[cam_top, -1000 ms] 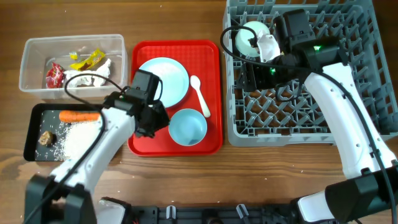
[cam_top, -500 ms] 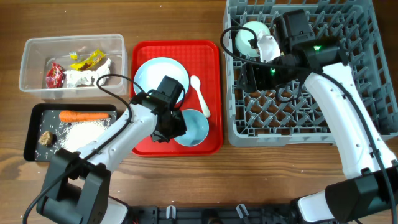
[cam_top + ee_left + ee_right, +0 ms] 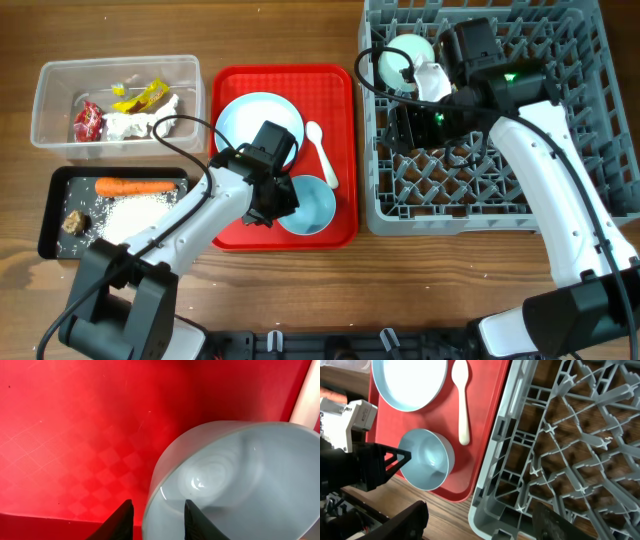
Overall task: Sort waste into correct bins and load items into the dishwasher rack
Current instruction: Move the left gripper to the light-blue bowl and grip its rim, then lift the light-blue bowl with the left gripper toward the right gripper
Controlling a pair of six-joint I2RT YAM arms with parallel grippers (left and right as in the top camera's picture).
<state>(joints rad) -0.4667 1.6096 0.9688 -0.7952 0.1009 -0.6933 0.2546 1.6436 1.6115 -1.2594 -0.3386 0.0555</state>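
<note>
Wooden table (image 3: 300, 30), one lot, seen from above and from both wrists.

Item: light blue bowl (image 3: 305, 203). Location: near right corner of the red serving tray (image 3: 232, 80), upright, mouth up, empty. It sits just beside the light blue plate (image 3: 262, 125) and the handle end of the white spoon (image 3: 323, 152).

Condition and handling (judged): thin-walled, rigid, probably light plastic. The glossy inside suggests a slippery surface that could slide or tip under a one-sided pinch. It does not look fragile. Best hold: across the rim wall, one finger inside and one outside, set deep enough that the bowl hangs steady.

Left gripper (image 3: 158, 510): jaws part-way apart, straddling the bowl's near rim, outer finger over the tray, inner finger over the hollow. A sliver of tray shows between the outer finger and the wall, so no clamp yet.

Right gripper (image 3: 481, 510): jaws wide apart, holding nothing, poised above the dishwasher rack (image 3: 480, 190).

Destination: the rack stands right of the tray and already houses the pale green bowl (image 3: 405, 55) in its far left corner. Its other peg rows look free.
</note>
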